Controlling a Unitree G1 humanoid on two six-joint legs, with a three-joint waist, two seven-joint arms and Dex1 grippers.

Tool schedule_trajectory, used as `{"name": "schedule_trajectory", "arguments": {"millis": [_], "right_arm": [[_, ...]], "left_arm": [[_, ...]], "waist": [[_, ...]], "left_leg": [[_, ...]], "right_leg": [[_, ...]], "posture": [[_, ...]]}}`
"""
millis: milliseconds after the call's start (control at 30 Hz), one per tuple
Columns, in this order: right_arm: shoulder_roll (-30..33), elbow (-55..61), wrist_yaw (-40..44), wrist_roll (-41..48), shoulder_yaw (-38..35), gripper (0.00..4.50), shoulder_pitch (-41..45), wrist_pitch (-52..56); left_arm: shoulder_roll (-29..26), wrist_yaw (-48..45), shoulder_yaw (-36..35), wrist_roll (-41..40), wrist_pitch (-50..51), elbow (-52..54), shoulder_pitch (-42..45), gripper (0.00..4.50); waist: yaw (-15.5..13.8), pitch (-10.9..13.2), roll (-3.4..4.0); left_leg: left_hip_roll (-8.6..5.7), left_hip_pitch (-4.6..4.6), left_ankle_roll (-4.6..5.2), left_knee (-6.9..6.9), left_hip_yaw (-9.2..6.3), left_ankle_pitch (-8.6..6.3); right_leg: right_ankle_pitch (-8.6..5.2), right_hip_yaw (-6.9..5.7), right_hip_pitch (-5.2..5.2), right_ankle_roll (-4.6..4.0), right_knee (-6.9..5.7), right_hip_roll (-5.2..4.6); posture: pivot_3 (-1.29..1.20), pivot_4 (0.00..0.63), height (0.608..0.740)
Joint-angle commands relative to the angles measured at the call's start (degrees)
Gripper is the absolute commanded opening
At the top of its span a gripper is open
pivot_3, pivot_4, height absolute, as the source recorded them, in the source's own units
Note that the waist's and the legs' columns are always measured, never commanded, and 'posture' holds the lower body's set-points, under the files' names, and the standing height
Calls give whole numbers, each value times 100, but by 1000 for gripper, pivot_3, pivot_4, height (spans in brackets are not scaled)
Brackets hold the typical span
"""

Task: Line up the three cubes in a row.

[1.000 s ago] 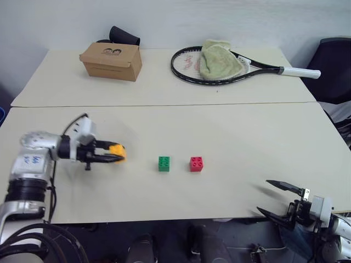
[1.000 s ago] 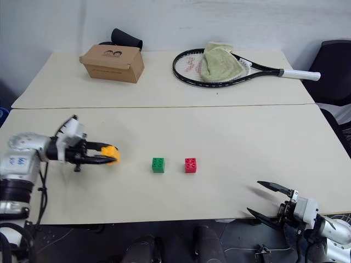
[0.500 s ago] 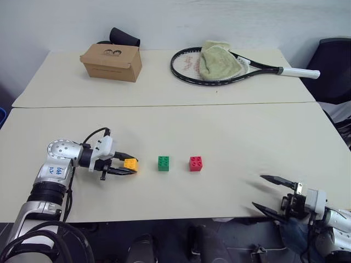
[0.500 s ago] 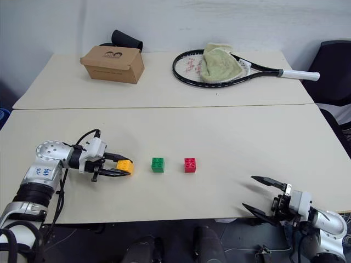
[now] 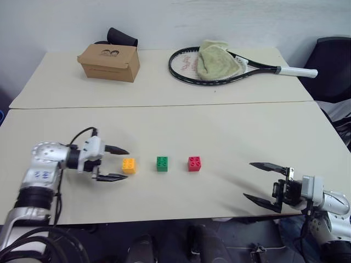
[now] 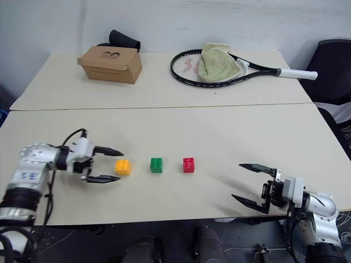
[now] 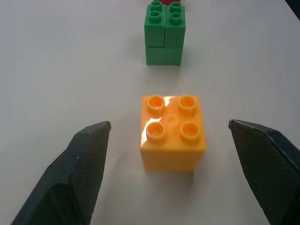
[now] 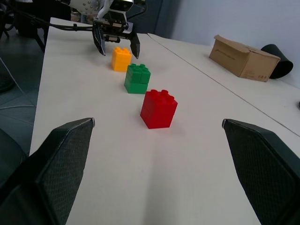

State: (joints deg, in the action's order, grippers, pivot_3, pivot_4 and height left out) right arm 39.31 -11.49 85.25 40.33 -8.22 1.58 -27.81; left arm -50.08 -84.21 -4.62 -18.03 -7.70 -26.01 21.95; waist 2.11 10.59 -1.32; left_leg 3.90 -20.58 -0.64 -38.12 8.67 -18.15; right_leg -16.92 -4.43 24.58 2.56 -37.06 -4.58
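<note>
Presently the left pincer [image 5: 116, 163] stands spread wide and released, its two black fingers either side of the orange-yellow cube [image 5: 129, 165] without touching it, the cube sitting free on the surface [image 5: 230, 131] just beyond the fingertips. Further right in the same line sit the green cube [image 5: 162, 163] and then the red cube [image 5: 194, 163], each apart from its neighbour by a similar gap, so the row looks already formed from left to right. The right pincer [image 5: 267, 183] hovers near the front right edge, fully spread and holding nothing, well apart from the red cube. These blocks look like hard, hollow plastic: light, stiff, not fragile, and rather slick on their flat sides, so a loose or skewed grip would probably let one twist or skid on the smooth surface. The best hold appears to be across two opposite flat side walls, low and square, clear of the studs on top. Far behind lie a cardboard box [image 5: 108, 61] and a tennis racket [image 5: 241, 64] with a cloth [image 5: 216, 59] on it.
</note>
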Motion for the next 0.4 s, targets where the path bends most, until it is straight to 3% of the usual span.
{"name": "schedule_trajectory", "arguments": {"millis": [33, 233, 400], "right_arm": [[500, 487, 18, -105, -300, 4500, 104, 385], [1253, 1132, -269, -461, -112, 4500, 861, 1541], [1292, 1434, -321, -443, 27, 4500, 1308, 2340]], "left_arm": [[-460, 198, -921, -512, 459, 784, -700, 4155], [-769, 721, -1721, -502, 767, 1731, -1808, 4155], [-818, 937, -2002, -592, 1271, 2192, -2273, 4155]], "waist": [[-24, 2, 2], [-107, 3, 4], [-138, 3, 4]], "left_leg": [[0, 2, 0, 3, -2, 0], [-8, 6, 46, 1, -11, -36], [-1, 2, 31, 2, -10, -42]], "right_leg": [[-1, -3, -1, -2, 1, -2], [-3, -9, -8, -4, 5, -21], [-8, -12, -3, -14, 7, -12]], "posture": [[0, 150, 740], [0, 150, 740], [0, 150, 740]]}}
